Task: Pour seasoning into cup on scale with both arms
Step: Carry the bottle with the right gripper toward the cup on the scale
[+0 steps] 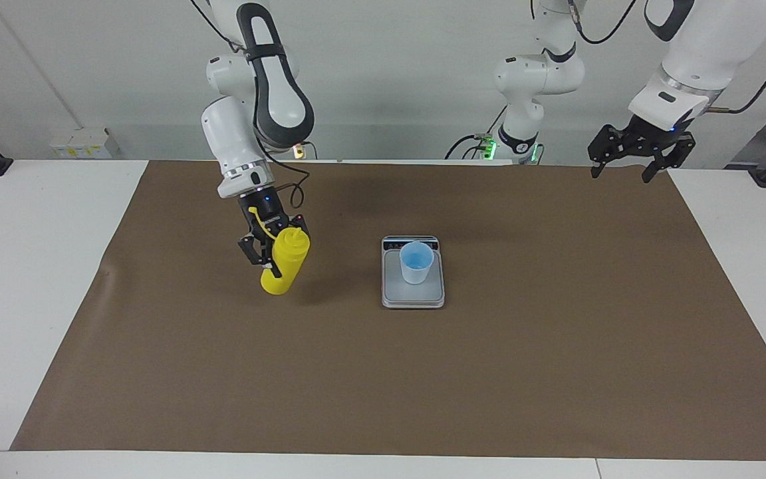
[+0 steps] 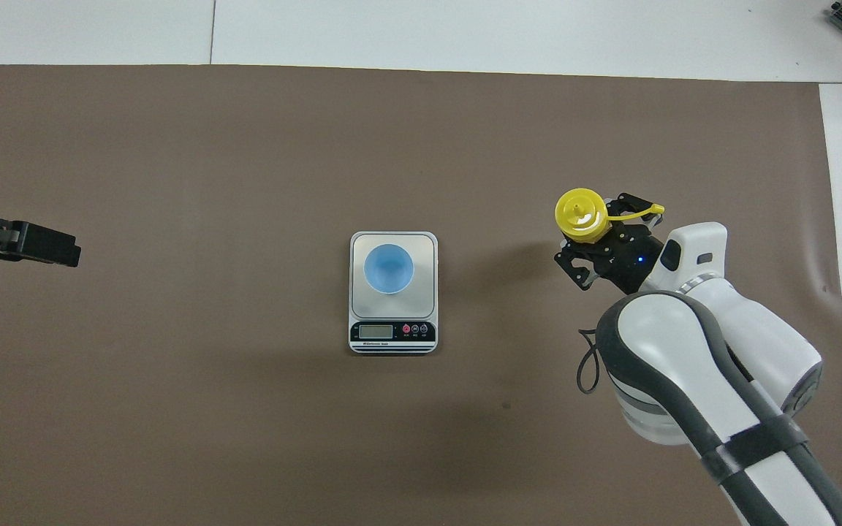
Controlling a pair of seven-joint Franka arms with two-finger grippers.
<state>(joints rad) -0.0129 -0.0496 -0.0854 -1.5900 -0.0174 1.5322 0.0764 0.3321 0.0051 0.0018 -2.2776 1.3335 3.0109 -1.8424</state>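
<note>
Your right pincer [image 1: 268, 249] grips the yellow seasoning bottle [image 1: 286, 261], its base held above the brown mat [image 1: 423, 372] toward the right arm's end of the bench. The blue cup [image 1: 416, 262] stands on the scale [image 1: 413, 293] mid-mat. Your left pincer [image 1: 630, 159] waits raised, fingers spread.

Robotics lab bench
Two white arms [image 1: 256, 100] are mounted at a worktop [image 1: 24, 266] covered with brown paper [image 1: 423, 386].

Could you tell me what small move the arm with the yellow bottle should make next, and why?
Probably carry it sideways until it is over the cup. The right gripper grips the yellow bottle, tilted with its base above the mat, beside the scale toward the right arm's end. The left gripper waits, open.
</note>
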